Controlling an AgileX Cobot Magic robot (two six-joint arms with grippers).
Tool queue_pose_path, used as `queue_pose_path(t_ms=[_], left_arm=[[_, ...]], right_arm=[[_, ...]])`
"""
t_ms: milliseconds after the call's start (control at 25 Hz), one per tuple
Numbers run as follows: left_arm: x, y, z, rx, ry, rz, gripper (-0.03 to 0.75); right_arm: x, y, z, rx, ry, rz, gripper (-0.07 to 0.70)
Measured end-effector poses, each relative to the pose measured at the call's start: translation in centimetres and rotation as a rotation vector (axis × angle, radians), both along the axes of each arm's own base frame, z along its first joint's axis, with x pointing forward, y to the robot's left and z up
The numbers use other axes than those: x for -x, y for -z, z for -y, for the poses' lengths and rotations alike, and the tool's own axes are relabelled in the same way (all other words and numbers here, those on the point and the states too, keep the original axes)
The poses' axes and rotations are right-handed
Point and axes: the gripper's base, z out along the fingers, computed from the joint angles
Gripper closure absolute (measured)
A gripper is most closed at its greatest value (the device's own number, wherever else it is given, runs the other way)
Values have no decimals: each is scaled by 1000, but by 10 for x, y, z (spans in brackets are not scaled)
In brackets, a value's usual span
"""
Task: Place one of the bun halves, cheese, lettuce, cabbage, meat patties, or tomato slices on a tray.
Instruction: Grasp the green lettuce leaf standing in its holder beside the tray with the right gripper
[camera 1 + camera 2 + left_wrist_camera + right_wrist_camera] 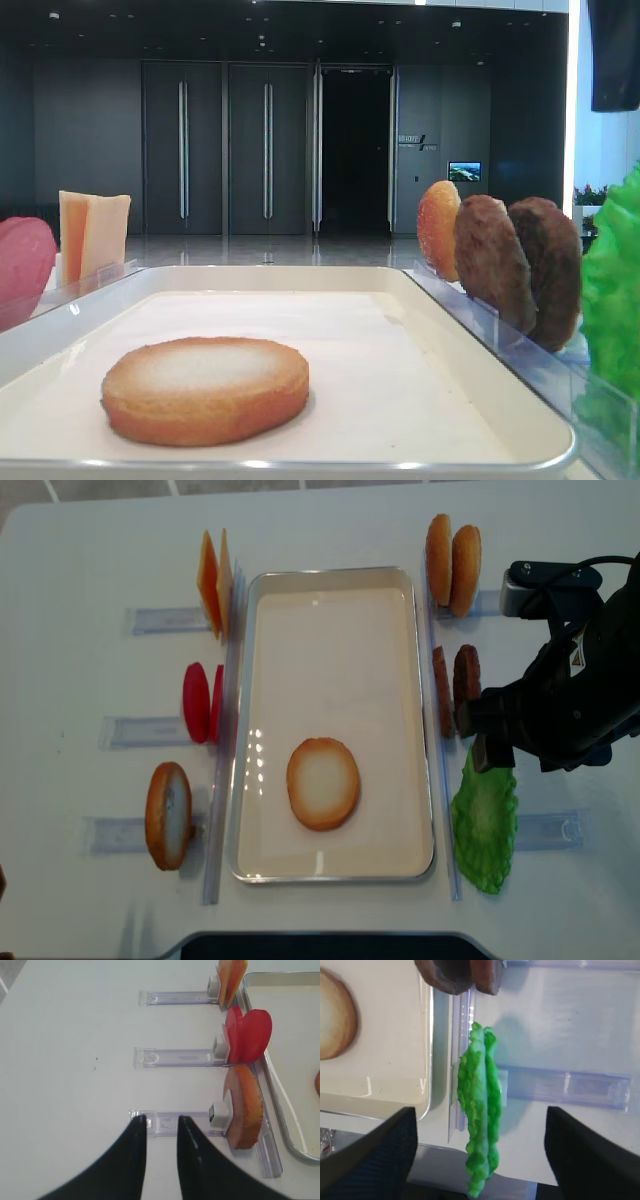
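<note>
Tray (pixel 420 720): lying lengthwise at the middle of the white worktop (pixel 80 540), carrying one bun half (pixel 323 783) flat, pale toasted face up, toward its near end.

Left of the tray, each standing on edge in a clear rack (pixel 160 620): cheese (pixel 215 583) at the far end, tomato slices (pixel 200 702) in the middle, another bun half (pixel 168 815) nearest.

Right of the tray: two more bun halves (pixel 452 557) at the far end, meat patties (pixel 455 685) in the middle, lettuce (pixel 485 820) nearest, the leaf leaning against its rack.

My right tool (pixel 480 1157): I am holding it spread wide above the lettuce, one dark finger showing on either side of the leaf in the wrist view, neither touching it. Nothing is in its grasp.

My left tool (pixel 161 1125): I am keeping it clenched with nothing between the fingers, only a narrow slit showing. It is hanging well to the left of the nearest left-hand rack, apart from the bun half standing there.
</note>
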Motion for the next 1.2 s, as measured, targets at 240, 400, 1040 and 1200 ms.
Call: queue_pose_path(t_ms=[240,400,1040,1200], left_arm=[[0,0,0,-1,1,0,556],[0,0,0,-1,1,0,557],[0,0,0,-3,2,0,557],[0,0,0,-3,2,0,557]], right_arm=[[3,0,-5,-2,-23,-3,100],[7,0,-12,-9,-55,7,100],[9,8,-12,-9,-17,-1,275],[9,9,-10,8,-17,3,493]])
